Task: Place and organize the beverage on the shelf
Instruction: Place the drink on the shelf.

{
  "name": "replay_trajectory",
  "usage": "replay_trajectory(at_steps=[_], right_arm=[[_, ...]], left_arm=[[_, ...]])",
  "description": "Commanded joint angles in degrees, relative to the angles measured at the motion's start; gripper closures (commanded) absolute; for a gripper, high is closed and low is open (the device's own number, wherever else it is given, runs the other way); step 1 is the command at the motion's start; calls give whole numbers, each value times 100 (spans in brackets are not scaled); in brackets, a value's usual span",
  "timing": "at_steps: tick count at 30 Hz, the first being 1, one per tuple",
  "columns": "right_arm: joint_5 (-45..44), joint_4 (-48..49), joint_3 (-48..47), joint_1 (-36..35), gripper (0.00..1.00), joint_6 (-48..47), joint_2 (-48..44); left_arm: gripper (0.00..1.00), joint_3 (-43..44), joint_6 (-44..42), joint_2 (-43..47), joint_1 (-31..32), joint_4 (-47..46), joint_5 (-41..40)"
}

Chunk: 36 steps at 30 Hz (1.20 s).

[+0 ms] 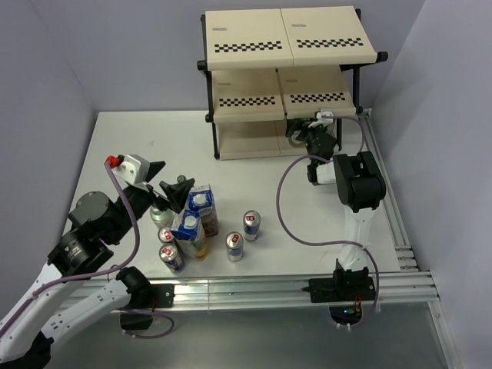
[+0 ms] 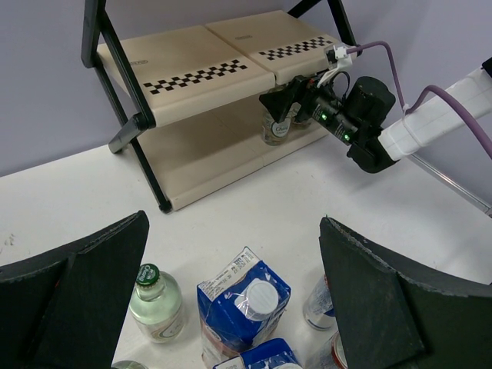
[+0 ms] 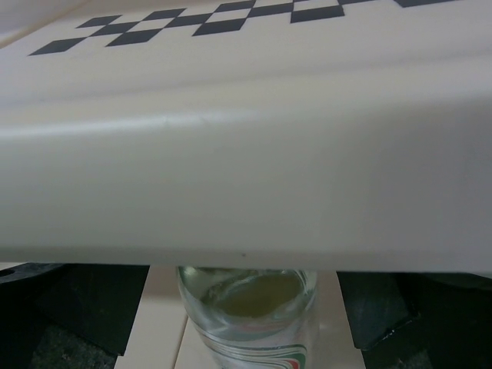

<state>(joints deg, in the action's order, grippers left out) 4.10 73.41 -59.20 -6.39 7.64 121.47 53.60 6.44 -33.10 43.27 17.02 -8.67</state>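
Now we are seeing bottle (image 3: 246,315) standing on bottom board of shelf (image 1: 246,142), right jaws wide apart either side, not gripping it. Left jaws wide, empty, hanging over cartons (image 1: 201,204), cans (image 1: 251,224), another bottle (image 2: 156,305) on table (image 1: 138,138). Most left to do.

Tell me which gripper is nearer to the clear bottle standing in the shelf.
Right. The right gripper straddles the bottle at the shelf, fingers apart from it. The left gripper hangs open over the drinks on the table, far from it.

shelf (image 1: 246,23): far side, upright | bottle (image 3: 246,315): bottom tier, upright | cartons (image 1: 201,201), cans (image 1: 251,224): clustered upright, off shelf
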Motion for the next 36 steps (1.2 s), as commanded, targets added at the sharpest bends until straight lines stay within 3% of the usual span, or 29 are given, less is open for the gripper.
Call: replay_trajectory(at_steps=[1,21,31,34,36], right_arm=[[82,912,-13,-2,0,10,-334],[-128,605,796,-11,0,238,-1037],[-620,-150,1279,-11,0,493,-1722],[-753,487,1770,-46,0,528,-1994],[-744,325,1790,-142,0,484,-2197]], left_arm=[[1,10,-81,32,-2,-163,14],[1,133,59,-91,-2,-93,-364],[1,308,349,-372,-2,74,-1321],[0,405,499,-513,-11,144,-1787],[0,510,578,-671,-37,206,-1989]])
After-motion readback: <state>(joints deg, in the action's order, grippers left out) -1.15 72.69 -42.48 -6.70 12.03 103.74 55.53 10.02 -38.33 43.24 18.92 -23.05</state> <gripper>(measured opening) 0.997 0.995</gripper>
